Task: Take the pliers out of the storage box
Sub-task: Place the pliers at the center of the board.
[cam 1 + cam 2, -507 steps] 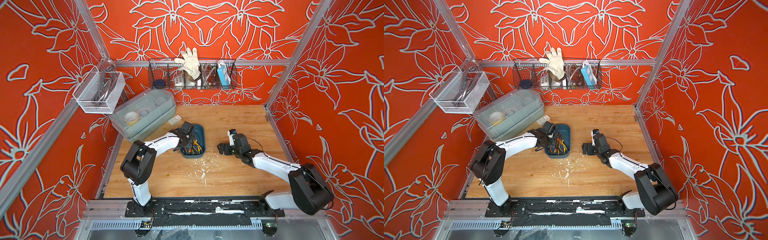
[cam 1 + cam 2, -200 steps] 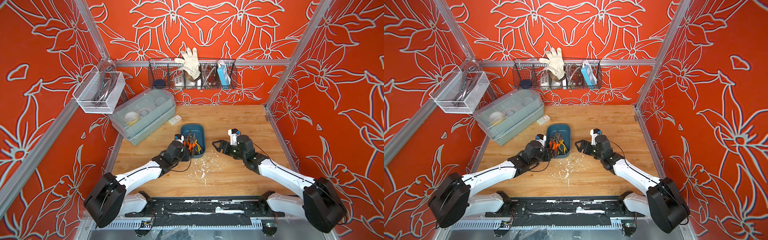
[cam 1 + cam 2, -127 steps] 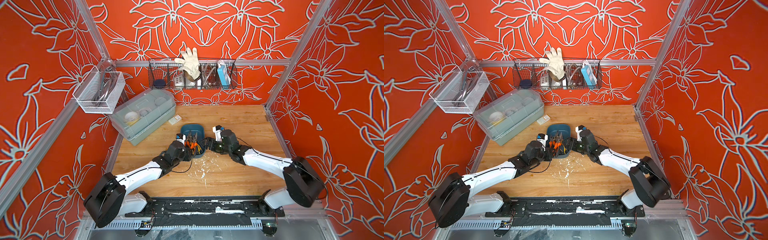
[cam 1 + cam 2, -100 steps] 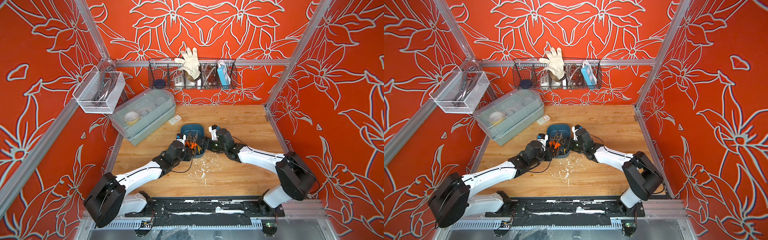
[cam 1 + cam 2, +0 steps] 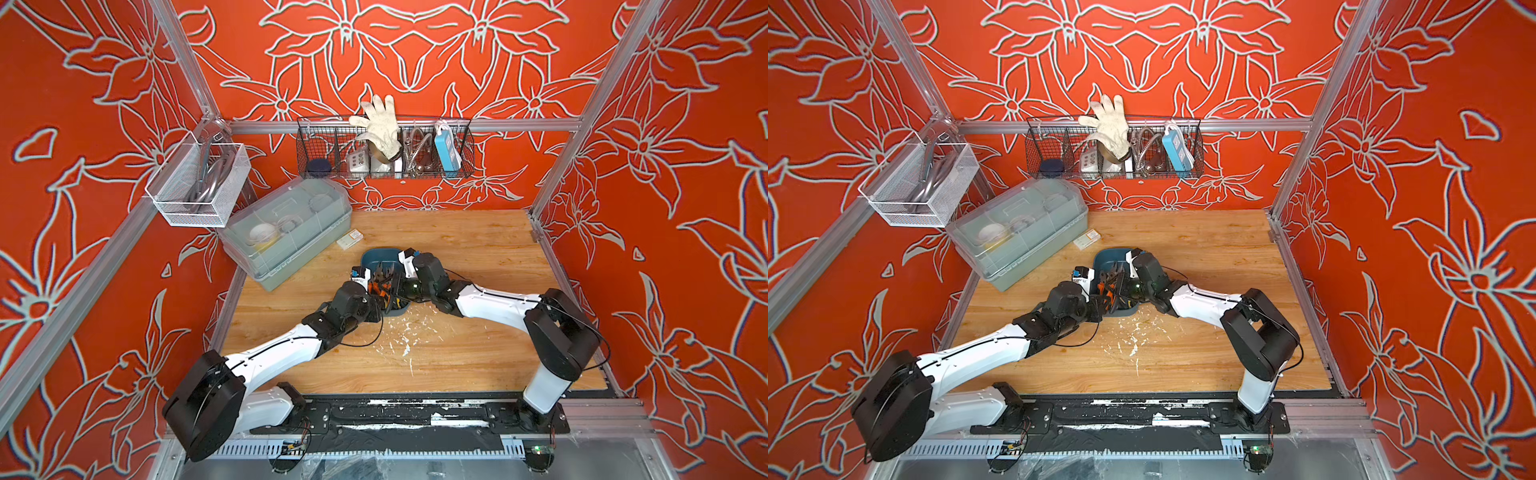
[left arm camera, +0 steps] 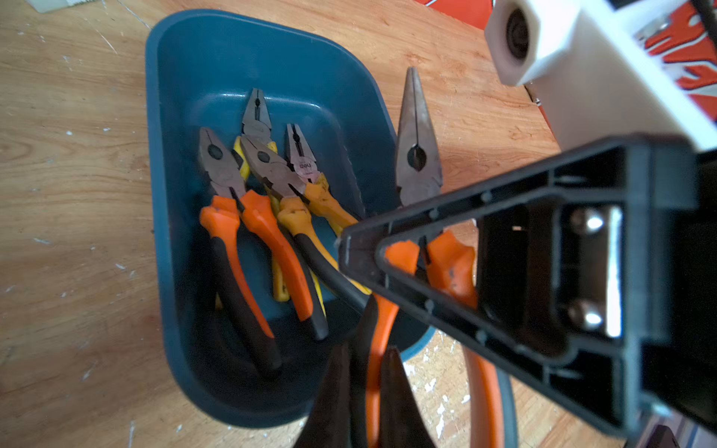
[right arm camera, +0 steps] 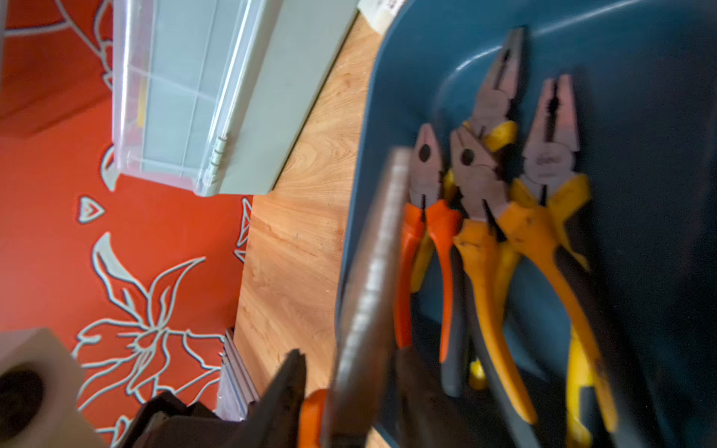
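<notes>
Right now: both arms reach in over the storage box (image 5: 374,258) in the middle of the wooden table (image 5: 457,241).
Storage box: dark blue-green with no lid. It sits flat on the table, near the big clear bin (image 5: 286,224).
Pliers in the box: four pliers (image 6: 267,166) lie side by side on the bottom. One has orange handles and three have yellow. Their noses point to the far end.
Pliers lifted up: long-nose pliers (image 6: 417,163) with orange handles are up over the rim of the box, nose pointing away from the robot.
Left gripper (image 6: 366,349): its jaws are pinched tight on one orange handle of the long-nose pliers.
Right gripper (image 7: 349,357): one finger (image 6: 458,205) lies across the long-nose pliers near the top of the handles. Its jaws stand on either side of them, but the close picture is blurry, so I cannot tell if they pinch.
Back wall: a wire basket (image 5: 384,166) hangs there with a white glove (image 5: 378,120) sticking up.
Table: small white flecks (image 5: 405,347) lie in front of the box.
</notes>
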